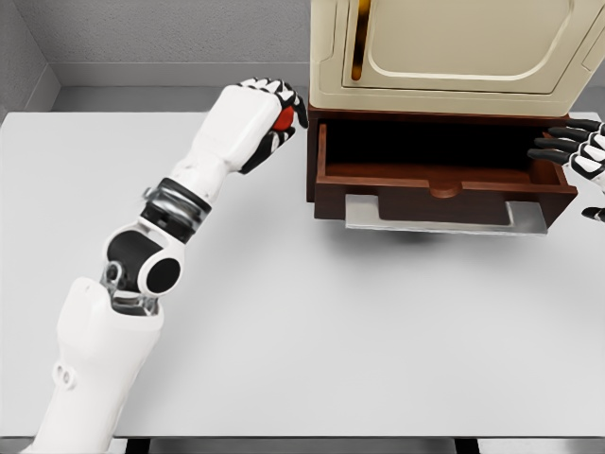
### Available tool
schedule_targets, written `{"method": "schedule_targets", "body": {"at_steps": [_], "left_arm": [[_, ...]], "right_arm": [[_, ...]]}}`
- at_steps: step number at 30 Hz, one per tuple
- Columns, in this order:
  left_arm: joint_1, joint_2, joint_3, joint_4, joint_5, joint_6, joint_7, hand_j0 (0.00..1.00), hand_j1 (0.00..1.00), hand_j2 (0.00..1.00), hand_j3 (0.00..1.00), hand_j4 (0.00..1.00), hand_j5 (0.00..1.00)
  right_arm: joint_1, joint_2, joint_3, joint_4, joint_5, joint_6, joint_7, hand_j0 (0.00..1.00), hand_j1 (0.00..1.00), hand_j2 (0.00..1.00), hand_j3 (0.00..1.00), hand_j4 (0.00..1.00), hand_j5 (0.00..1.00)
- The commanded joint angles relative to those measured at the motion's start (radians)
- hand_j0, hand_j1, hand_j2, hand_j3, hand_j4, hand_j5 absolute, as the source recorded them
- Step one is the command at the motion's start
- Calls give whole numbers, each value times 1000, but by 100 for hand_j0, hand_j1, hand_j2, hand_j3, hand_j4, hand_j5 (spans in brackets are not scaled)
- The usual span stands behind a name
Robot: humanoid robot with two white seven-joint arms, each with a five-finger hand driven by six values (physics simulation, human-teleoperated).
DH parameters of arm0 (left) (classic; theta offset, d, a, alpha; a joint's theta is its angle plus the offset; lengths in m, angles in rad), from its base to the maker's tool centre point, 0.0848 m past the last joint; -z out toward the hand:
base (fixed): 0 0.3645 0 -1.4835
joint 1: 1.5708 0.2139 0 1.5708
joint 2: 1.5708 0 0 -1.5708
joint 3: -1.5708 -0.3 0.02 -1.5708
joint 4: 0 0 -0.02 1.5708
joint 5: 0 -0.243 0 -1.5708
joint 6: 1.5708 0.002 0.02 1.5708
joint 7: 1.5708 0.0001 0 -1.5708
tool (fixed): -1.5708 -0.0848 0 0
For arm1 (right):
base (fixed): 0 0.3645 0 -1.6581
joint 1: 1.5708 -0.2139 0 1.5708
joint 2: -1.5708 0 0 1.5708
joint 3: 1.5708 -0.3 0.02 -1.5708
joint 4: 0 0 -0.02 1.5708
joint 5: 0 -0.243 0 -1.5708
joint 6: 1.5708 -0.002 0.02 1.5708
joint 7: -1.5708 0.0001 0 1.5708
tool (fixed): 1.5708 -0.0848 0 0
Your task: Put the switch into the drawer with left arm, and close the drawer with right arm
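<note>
item 1, my left hand [269, 113]: fingers curled round a red switch [284, 120], gripping it, raised just left of the cabinet's corner, outside the drawer. item 2, drawer [440, 180]: dark wood, pulled out, i see nothing inside; grey handle plate along its front. item 3, my right hand [577, 151]: at the drawer's right end, fingers spread, holding nothing. item 4, cream cabinet [454, 52] sits above the drawer. item 5, white table [359, 340] under all.

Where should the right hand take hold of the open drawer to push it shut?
On the drawer front panel, near its right end or at the middle notch, coming from the table side. The panel faces the robot, flat and upright. The right hand hangs open at the drawer's right corner.
</note>
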Motion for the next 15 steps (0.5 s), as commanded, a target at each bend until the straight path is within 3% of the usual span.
{"method": "schedule_targets", "body": {"at_steps": [1, 6, 15], "left_arm": [[-5, -15, -23, -1, -6, 1, -1, 31, 31, 31, 31, 31, 31], [-32, -22, -53, -1, -14, 1, 1, 31, 31, 31, 31, 31, 31], [-57, -71, -135, -1, -135, 7, -1, 31, 31, 31, 31, 31, 31]], "right_arm": [[0, -2, -1, 2, -7, -1, -1, 100, 100, 100, 100, 100, 100], [0, -2, -1, 7, -7, -1, -1, 100, 100, 100, 100, 100, 100], [6, -4, -1, 8, -5, -1, -1, 100, 100, 100, 100, 100, 100]]}}
